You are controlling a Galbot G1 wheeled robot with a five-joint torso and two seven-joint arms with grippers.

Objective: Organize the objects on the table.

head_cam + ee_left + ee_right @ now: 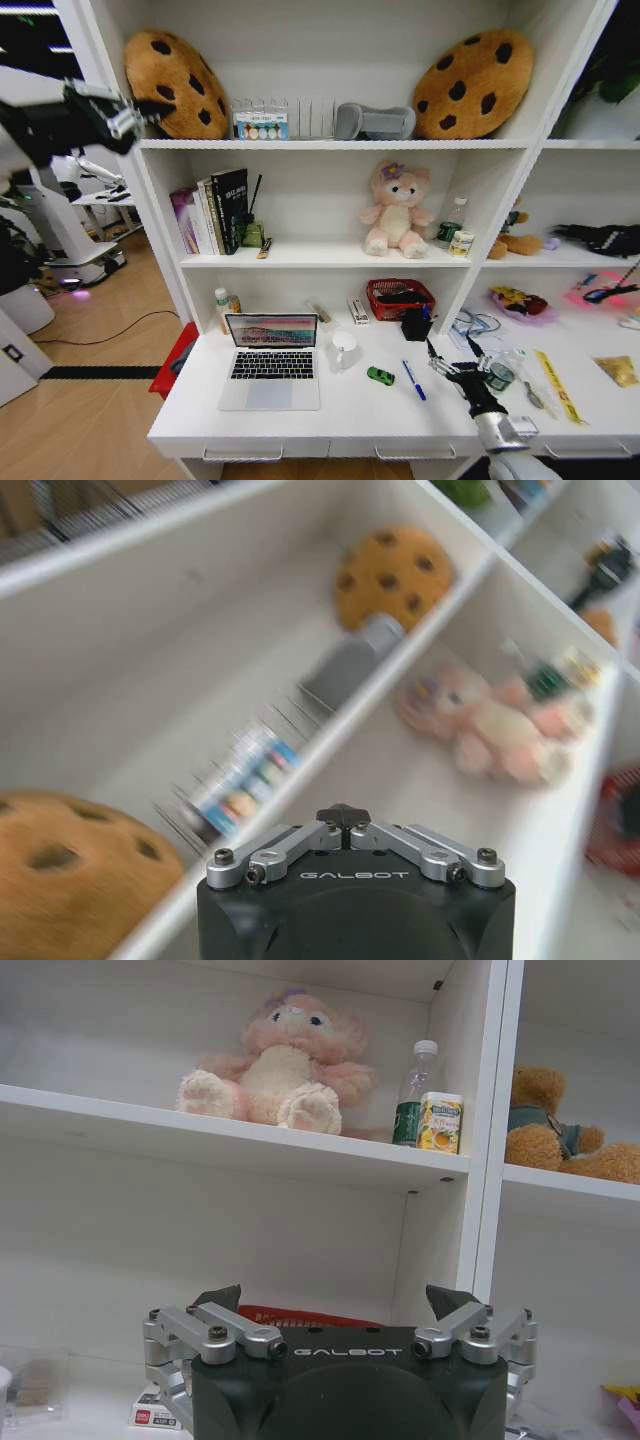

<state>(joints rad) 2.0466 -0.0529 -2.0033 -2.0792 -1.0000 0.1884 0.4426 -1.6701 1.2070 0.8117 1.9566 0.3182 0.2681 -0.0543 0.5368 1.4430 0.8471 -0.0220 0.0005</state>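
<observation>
Blue pen (413,380) on surface (340,415): light, stiff, rolls; pinch mid-barrel. Right tool (447,366) spread, hovering just beside. Left tool (344,817) pressed together, raised by top shelf.

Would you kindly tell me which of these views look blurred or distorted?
Left wrist view: motion-smeared; the pink plush toy and brown cookie-shaped cushion are streaked. Head view: wide-angle, bowing the white shelving. Right wrist view: sharp, the open right gripper crisp.

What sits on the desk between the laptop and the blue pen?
In the head view, a white cup and the green toy car lie between the laptop and blue pen.
</observation>
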